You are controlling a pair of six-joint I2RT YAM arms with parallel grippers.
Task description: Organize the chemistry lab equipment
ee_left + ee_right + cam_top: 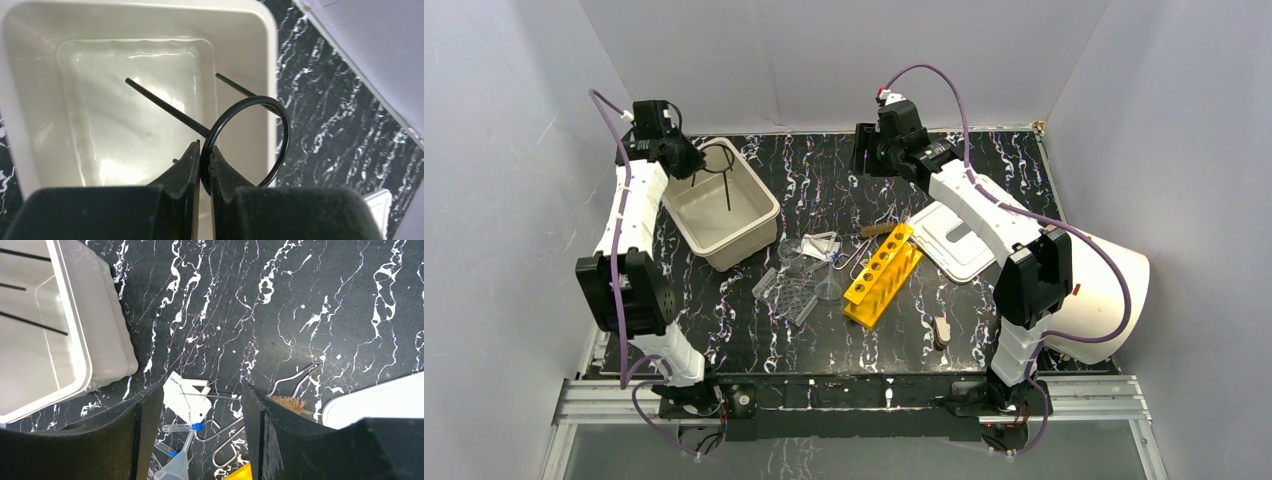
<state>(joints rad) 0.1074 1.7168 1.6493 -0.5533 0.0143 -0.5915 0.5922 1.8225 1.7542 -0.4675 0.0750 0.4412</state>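
My left gripper (204, 161) is shut on the black wire loop (280, 145) and holds it over the beige bin (30, 100); the loop's straight legs hang into the bin. In the top view the left gripper (692, 168) is above the bin's far left corner, with the loop (720, 160) beside it. My right gripper (202, 415) is open and empty, high above the table, over a white card (187, 397), capped tubes (180, 428), a clear funnel (175, 467) and metal tongs (235, 440). The yellow tube rack (882, 274) and clear ridged tray (789, 297) lie mid-table.
A white slotted lid (954, 238) lies right of the rack. A big white cylinder (1114, 290) lies at the right edge. A brush (287, 404) lies near the lid (380, 402). A small tan item (941, 328) lies near the front.
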